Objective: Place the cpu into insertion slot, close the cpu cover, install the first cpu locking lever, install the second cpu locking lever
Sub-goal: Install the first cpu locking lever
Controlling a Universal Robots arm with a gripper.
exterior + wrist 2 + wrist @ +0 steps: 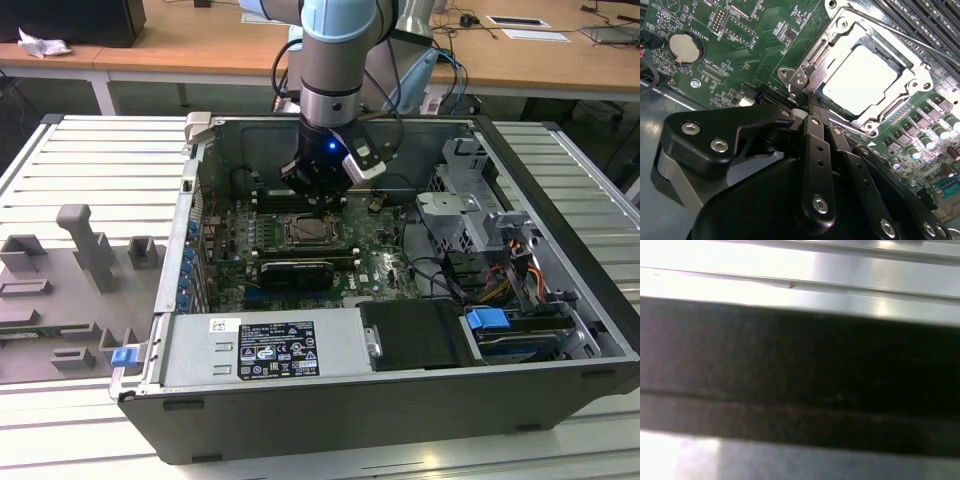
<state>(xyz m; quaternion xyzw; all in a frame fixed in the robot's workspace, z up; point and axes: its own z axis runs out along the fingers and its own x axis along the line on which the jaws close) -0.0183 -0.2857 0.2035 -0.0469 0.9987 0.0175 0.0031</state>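
Gripper [812,107] hangs low over the motherboard [730,55], fingers pressed together w/ nothing visibly between them, tips just beside the socket's near corner. Arm [335,60] comes straight down from above into the open PC case [560,250], wrist vertical, black claw [318,195] right over the socket in the exterior view. Just past the fingertips in the second wrist view, the cpu [860,75] sits flat in the slot; cpu cover [875,47] lies closed around it, pale top showing thru the square opening. Beyond, a thin locking lever [920,42] runs along the far side of the socket.
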